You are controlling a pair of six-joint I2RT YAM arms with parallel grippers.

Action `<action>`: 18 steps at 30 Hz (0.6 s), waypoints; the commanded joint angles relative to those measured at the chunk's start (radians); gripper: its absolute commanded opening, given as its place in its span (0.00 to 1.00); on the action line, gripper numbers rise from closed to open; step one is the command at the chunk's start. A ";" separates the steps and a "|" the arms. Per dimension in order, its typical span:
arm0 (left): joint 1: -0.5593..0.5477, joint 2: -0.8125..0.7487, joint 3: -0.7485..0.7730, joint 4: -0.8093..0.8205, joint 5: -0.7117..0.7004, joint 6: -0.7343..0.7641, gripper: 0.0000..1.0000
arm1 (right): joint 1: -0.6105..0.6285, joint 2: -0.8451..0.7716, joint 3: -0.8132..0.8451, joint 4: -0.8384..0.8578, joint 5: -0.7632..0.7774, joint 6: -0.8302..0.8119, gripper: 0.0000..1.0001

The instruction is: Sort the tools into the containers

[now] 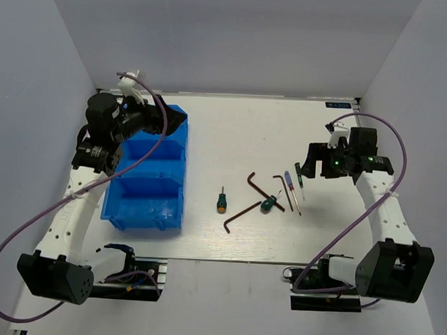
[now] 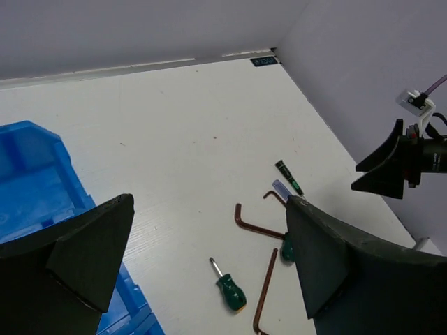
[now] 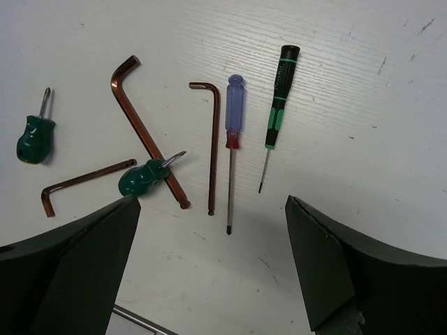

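The tools lie loose in the middle of the table. One stubby green screwdriver [image 1: 222,202] [image 3: 35,137] lies alone; a second [image 3: 143,176] rests against one of three reddish-brown hex keys [image 3: 147,132]. Beside them lie a blue-handled precision screwdriver [image 3: 234,115] and a black-and-green one [image 3: 276,105]. The blue containers [image 1: 149,180] stand at the left. My left gripper [image 1: 173,120] [image 2: 209,202] hangs open over the containers' far end, holding nothing. My right gripper [image 1: 314,162] [image 3: 211,202] hovers open just right of the tools, above bare table.
Purple cables [image 1: 25,225] loop from both arms along the table's sides. White walls close in the table at the back and sides. The arm bases [image 1: 128,275] sit at the near edge.
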 commanded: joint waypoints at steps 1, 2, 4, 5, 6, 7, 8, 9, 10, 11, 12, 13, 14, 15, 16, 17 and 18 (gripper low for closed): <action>-0.025 0.063 0.046 -0.132 0.061 0.006 1.00 | -0.005 -0.069 -0.017 0.040 -0.002 0.018 0.91; -0.040 0.074 0.059 -0.132 0.048 0.022 1.00 | -0.003 -0.068 -0.019 0.037 0.003 -0.002 0.91; -0.067 0.094 0.059 -0.123 0.035 0.036 1.00 | -0.003 -0.080 -0.020 0.030 -0.009 -0.020 0.91; -0.077 0.138 0.087 -0.143 0.022 0.054 1.00 | -0.005 -0.081 -0.026 0.025 -0.031 -0.057 0.91; -0.086 0.171 0.111 -0.172 0.012 0.072 1.00 | -0.005 -0.089 -0.028 0.025 -0.043 -0.063 0.91; -0.110 0.198 0.126 -0.210 0.000 0.091 1.00 | -0.005 -0.091 -0.033 0.027 -0.055 -0.065 0.91; -0.126 0.237 0.135 -0.210 -0.024 0.118 1.00 | -0.003 -0.094 -0.031 0.028 -0.065 -0.066 0.91; -0.140 0.252 0.135 -0.210 -0.040 0.129 1.00 | -0.003 -0.095 -0.031 0.027 -0.063 -0.062 0.91; -0.153 0.266 0.149 -0.221 -0.067 0.140 1.00 | -0.005 -0.095 -0.030 0.025 -0.065 -0.060 0.91; -0.185 0.281 0.164 -0.241 -0.096 0.170 1.00 | -0.005 -0.095 -0.030 0.022 -0.072 -0.082 0.91; -0.204 0.322 0.178 -0.258 -0.118 0.183 1.00 | -0.003 -0.092 -0.033 0.010 -0.078 -0.126 0.91; -0.225 0.346 0.187 -0.273 -0.130 0.195 0.95 | -0.005 -0.080 -0.030 -0.016 -0.080 -0.138 0.91; -0.276 0.369 0.198 -0.302 -0.153 0.195 0.91 | -0.005 -0.072 -0.022 -0.022 -0.080 -0.142 0.66; -0.307 0.392 0.198 -0.316 -0.172 0.207 0.86 | -0.005 -0.066 -0.014 -0.050 -0.078 -0.157 0.38; -0.336 0.415 0.198 -0.330 -0.185 0.208 0.58 | -0.005 -0.059 -0.001 -0.073 -0.072 -0.161 0.11; -0.392 0.456 0.189 -0.353 -0.220 0.208 0.33 | -0.006 -0.042 0.006 -0.093 -0.060 -0.163 0.00; -0.423 0.473 0.189 -0.362 -0.254 0.176 0.02 | -0.006 -0.040 0.006 -0.116 -0.024 -0.172 0.00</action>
